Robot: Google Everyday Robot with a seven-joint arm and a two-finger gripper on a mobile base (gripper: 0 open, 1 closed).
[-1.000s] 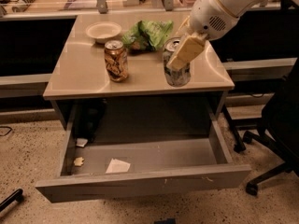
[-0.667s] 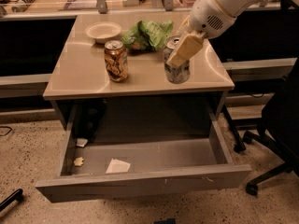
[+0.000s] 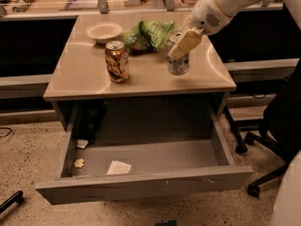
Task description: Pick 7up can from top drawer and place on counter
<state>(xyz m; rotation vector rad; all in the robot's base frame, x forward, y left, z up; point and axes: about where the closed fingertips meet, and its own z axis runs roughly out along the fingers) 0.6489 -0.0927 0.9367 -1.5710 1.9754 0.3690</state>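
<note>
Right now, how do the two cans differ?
The silver can is pale; the brown can is gold-brown patterned. The claw is at the silver can, partly covering it; the brown can stands free, farther left in view. Only the brown can stands on the counter; the silver can is held just above it.

Speckled floor (image 3: pixel 28 168) lies well below the gripper (image 3: pixel 180 52) — a black wheeled chair (image 3: pixel 282 119) beside it, pale workbench (image 3: pixel 56 4) beyond it

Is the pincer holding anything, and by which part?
Yes, the 7up can, by its top. The pincer sits at the top of the 7up can, which is held just above the counter.
</note>
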